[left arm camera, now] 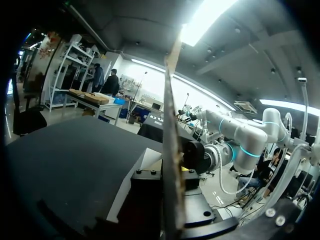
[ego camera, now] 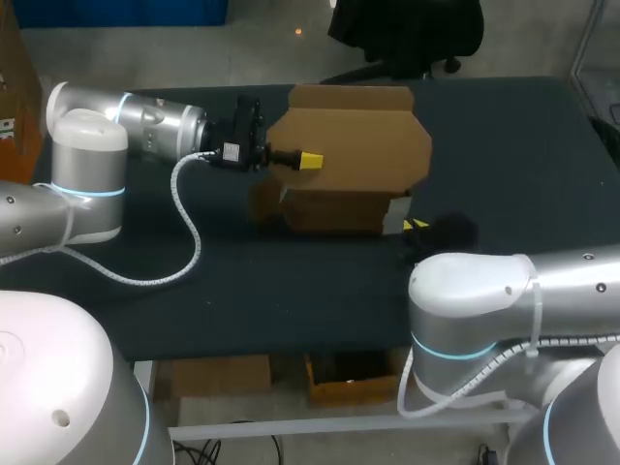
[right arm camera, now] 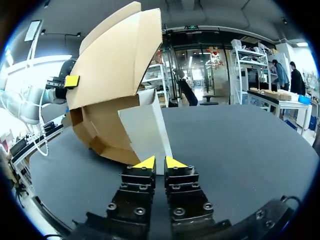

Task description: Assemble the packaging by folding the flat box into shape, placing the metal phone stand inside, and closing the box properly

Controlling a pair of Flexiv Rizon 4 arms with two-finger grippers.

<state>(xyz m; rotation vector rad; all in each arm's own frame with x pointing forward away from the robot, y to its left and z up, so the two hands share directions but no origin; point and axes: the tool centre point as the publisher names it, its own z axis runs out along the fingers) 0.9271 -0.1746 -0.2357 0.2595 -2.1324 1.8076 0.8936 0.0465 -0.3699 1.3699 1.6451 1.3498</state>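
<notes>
**Box half-formed, no stand in sight**

The brown cardboard box [ego camera: 354,145] stands partly raised in the middle of the dark table [ego camera: 523,174], its big flaps open and tilted. Folding looks to me begun but unfinished. I see no metal phone stand anywhere, so loading and closing are both left to do. The left gripper [ego camera: 308,160] pinches an upper flap, the card running edge-on between its fingers. The right gripper [right arm camera: 160,162] sits low at the box's near corner, fingers pressed almost together with nothing visible between them and the pale inner flap [right arm camera: 142,130] just ahead. The box shows no print; a small label [ego camera: 232,151] on the left gripper's body is too small to read.
</notes>
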